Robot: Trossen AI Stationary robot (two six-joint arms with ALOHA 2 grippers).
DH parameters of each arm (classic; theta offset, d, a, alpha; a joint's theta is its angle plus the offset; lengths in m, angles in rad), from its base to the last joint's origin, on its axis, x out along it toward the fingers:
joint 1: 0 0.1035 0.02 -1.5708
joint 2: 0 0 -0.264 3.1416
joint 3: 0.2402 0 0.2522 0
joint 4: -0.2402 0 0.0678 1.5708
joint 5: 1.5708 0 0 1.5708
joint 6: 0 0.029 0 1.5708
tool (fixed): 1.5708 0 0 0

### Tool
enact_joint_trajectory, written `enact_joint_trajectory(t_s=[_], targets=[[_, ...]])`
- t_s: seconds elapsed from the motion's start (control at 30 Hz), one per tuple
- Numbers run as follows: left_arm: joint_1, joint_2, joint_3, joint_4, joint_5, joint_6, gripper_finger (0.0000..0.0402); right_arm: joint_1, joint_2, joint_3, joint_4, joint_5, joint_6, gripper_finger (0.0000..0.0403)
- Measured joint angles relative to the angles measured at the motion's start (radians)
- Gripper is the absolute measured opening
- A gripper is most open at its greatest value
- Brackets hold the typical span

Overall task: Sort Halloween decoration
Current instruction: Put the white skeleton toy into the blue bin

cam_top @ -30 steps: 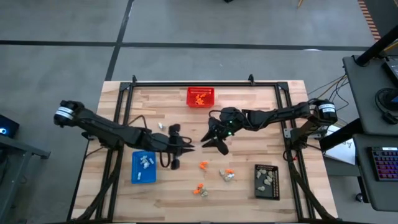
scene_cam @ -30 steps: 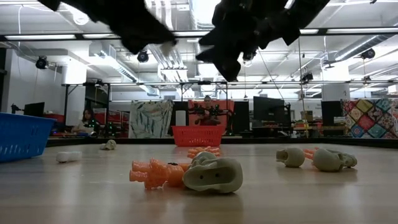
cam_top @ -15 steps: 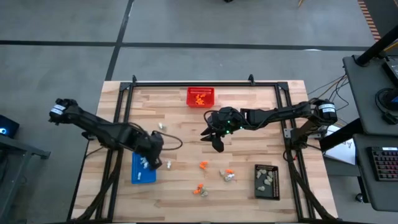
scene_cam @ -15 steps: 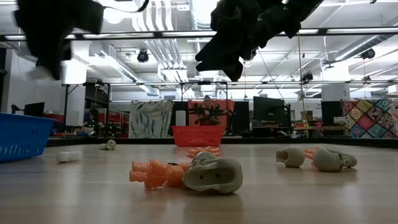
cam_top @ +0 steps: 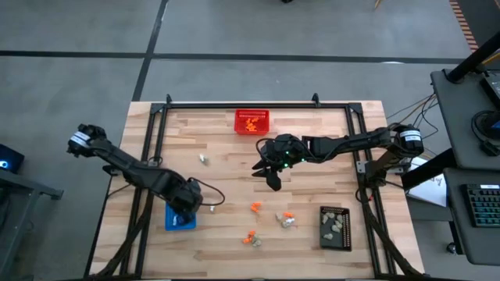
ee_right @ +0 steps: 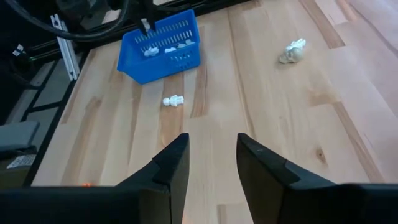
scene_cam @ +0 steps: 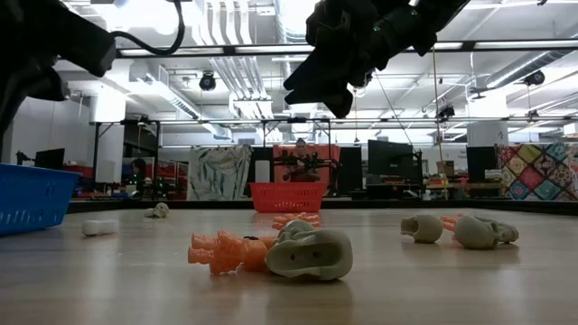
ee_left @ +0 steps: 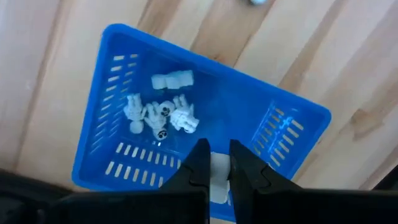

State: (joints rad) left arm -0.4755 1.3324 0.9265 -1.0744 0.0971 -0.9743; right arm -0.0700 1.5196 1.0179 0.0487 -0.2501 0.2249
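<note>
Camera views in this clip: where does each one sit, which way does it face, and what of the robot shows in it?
High view: overhead, straight down; both arms, blue tray, red basket, black tray.
Low view: table height, level across the table; orange trinket near, arms overhead.
Left wrist view: down past the left gripper, shut on a white trinket, over the blue tray.
Right wrist view: across the table past the open right gripper.
Shared: the blue tray shows in all four.

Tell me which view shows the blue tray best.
The left wrist view: the blue tray fills it, its white trinkets plain. High view: the left arm mostly covers it. Low view: only a side wall. Right wrist view: small, far off.
</note>
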Motion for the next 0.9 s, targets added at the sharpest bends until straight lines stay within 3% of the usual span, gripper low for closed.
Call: enact_joint_trajectory(t_s=[0.4, 0.9], targets=[[-0.021, -0.108, -0.139, 0.236, -0.050, -0.039, 0.0000, 0.002, 0.001, -0.004, -0.001, 0.001, 0.000, 0.0115], [-0.021, -0.116, -0.237, 0.246, -0.037, -0.128, 0.0015, 0.007, 0.001, -0.006, 0.000, 0.001, -0.007, 0.0114]])
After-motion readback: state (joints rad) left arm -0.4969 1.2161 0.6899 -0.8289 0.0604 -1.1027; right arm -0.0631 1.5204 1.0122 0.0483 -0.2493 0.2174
